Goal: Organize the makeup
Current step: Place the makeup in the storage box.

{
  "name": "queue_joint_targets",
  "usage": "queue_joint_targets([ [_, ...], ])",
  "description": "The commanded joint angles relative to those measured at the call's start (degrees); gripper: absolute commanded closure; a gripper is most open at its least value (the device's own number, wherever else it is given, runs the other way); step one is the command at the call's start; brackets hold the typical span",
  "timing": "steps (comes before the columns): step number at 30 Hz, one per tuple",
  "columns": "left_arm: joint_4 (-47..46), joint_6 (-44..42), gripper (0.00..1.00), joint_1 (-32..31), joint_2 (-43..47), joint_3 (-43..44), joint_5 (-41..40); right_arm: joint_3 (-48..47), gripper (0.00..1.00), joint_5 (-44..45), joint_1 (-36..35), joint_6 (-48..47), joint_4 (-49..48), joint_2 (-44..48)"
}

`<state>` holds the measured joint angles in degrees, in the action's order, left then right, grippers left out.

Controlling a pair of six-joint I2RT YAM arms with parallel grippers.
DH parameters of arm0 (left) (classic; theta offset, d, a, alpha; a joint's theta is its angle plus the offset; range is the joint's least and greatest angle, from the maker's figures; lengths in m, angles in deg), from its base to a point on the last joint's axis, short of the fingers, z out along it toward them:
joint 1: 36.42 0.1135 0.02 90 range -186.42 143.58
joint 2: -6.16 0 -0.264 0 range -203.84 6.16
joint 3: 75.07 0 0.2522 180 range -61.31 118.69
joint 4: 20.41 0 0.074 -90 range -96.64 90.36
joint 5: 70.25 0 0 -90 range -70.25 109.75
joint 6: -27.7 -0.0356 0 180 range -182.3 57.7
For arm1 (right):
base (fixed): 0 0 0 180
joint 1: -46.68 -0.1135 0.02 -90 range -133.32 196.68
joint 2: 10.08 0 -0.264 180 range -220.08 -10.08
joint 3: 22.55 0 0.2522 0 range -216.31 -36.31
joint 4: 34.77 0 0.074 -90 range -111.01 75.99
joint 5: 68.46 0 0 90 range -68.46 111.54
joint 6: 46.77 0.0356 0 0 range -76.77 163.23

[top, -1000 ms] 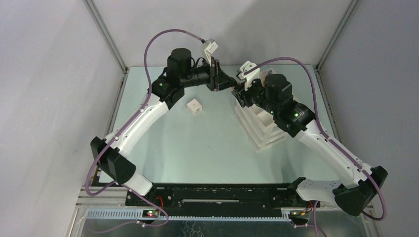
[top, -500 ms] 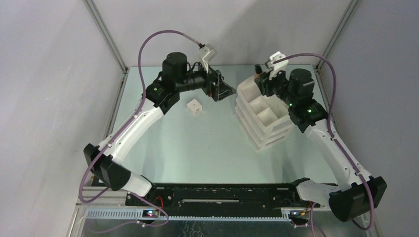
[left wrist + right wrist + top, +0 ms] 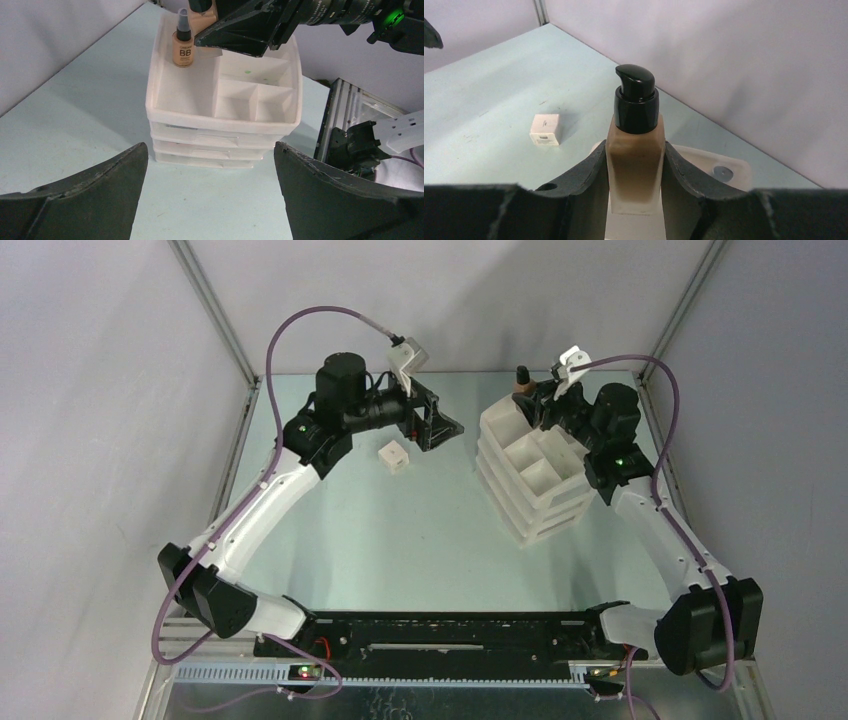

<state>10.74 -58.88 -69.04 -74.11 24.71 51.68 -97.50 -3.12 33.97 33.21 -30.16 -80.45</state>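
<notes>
A beige bottle (image 3: 634,150) with a black pump cap stands upright between the fingers of my right gripper (image 3: 635,147), which is shut on it over the back corner of the white drawer organizer (image 3: 545,510). In the left wrist view a second beige bottle (image 3: 183,48), marked BB, stands in the organizer's top tray (image 3: 170,90), right beside the held one. A small white box (image 3: 394,455) lies on the table. My left gripper (image 3: 445,427) hangs just right of the box, wide open and empty, facing the organizer (image 3: 220,145).
The top tray has one long compartment and several small ones (image 3: 255,97), with three drawers below. Grey walls close in behind and on both sides. The white box (image 3: 545,129) lies on bare table between the arms.
The grippers were tip to tip beside the organizer. The left one has opened and drawn back to the left. The right one has swung back over the organizer's far corner with the bottle.
</notes>
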Motion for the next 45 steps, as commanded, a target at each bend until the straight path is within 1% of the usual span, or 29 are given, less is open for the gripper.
queue_joint_targets([
  [1,-0.9,-1.3,0.00,0.5,0.6,-0.7,0.8,1.0,1.00,-1.6,0.5,0.6,-7.5,-0.4],
  [12,-0.9,-1.0,0.00,0.9,0.6,-1.2,1.9,1.9,1.00,-2.1,0.1,-0.4,-9.7,-5.3],
  [19,-0.9,-0.8,0.00,1.1,0.9,-1.7,2.6,5.1,0.96,2.0,-1.2,-2.6,-12.8,-5.6],
  [27,-0.8,-0.5,0.00,1.3,0.8,-1.7,3.0,5.3,0.92,4.6,-2.1,-3.5,-13.3,-8.0],
  [30,-0.8,-0.5,0.00,1.3,0.9,-1.9,3.1,6.4,0.88,5.1,-2.0,-3.6,-15.1,-7.8],
  [33,-0.9,-0.5,0.00,1.4,1.0,-2.0,3.2,7.5,0.82,5.5,-1.9,-3.7,-16.5,-7.7],
  [45,-0.9,0.0,0.00,1.7,1.0,-1.8,3.5,7.6,0.60,5.9,-1.9,-4.0,-16.6,-7.2],
])
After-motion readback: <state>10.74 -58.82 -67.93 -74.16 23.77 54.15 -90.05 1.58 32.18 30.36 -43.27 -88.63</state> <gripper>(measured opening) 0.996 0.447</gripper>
